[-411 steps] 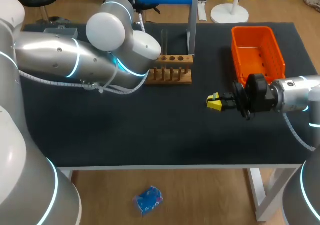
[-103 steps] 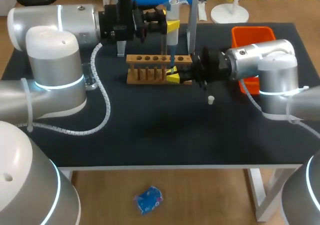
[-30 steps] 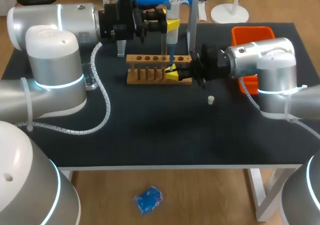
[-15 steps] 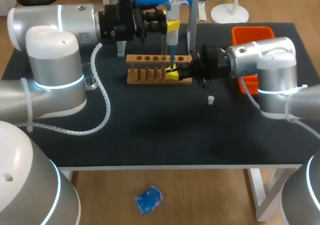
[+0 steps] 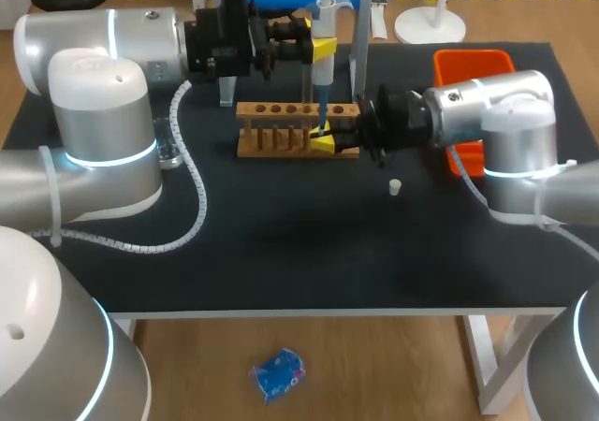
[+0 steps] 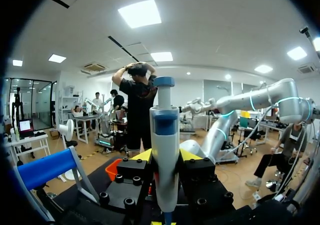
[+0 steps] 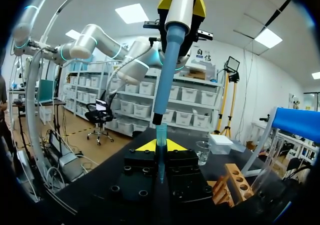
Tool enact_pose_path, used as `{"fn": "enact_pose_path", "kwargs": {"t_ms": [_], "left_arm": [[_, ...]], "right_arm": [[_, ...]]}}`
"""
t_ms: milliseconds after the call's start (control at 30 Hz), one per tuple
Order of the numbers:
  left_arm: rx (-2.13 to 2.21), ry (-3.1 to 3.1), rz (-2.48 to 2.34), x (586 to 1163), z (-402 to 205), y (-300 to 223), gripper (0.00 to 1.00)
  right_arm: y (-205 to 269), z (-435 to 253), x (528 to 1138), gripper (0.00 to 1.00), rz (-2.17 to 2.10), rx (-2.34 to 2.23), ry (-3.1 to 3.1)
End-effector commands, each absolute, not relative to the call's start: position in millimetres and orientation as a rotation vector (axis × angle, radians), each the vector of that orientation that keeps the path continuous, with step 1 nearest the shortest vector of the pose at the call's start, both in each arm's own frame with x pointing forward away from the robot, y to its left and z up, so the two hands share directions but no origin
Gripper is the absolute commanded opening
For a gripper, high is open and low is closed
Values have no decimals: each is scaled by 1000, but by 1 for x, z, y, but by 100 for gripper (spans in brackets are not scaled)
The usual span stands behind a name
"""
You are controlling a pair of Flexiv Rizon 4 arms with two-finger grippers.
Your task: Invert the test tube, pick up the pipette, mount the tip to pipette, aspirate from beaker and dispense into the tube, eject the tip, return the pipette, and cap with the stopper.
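My left gripper (image 5: 323,47) is shut on the white and blue pipette (image 5: 324,19), which it holds upright above the wooden rack (image 5: 281,112). In the left wrist view the pipette (image 6: 164,150) stands between the fingers. Below it my right gripper (image 5: 324,143) is shut on a blue pipette tip (image 7: 161,135), also held upright. The pipette's shaft (image 7: 167,65) ends right at the tip's open top; whether it is seated I cannot tell. A glass test tube (image 5: 307,79) stands in the rack. The white stopper (image 5: 395,187) lies on the mat. The beaker (image 7: 202,152) stands beyond the right gripper.
An orange bin (image 5: 473,65) sits at the back right, partly behind my right arm. A blue-topped stand with a metal post (image 5: 359,37) rises behind the rack. A clear glass (image 5: 168,148) stands near my left arm's cable.
Over the last second nothing has visibly moved. Since the oldest frame the left arm has raised the pipette over the rack and the right gripper has come under it with the tip.
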State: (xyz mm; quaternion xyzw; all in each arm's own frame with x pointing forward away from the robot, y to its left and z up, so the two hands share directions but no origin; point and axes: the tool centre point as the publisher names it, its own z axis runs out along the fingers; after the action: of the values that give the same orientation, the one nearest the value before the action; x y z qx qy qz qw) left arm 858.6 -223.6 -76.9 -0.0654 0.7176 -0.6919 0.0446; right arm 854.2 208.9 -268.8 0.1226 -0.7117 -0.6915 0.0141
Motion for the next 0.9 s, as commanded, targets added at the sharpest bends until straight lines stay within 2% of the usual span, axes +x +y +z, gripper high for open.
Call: {"fn": "enact_pose_path", "kwargs": {"t_ms": [33,900], "left_arm": [[-202,2186,-2114,858,-80,-224,0],[-202,2186,-2114,858,-80,-224,0]], "right_arm": [[207,-266,850,0,-2157,381,-2220],[209,-258,847,0,-2161,292,-2142]]}}
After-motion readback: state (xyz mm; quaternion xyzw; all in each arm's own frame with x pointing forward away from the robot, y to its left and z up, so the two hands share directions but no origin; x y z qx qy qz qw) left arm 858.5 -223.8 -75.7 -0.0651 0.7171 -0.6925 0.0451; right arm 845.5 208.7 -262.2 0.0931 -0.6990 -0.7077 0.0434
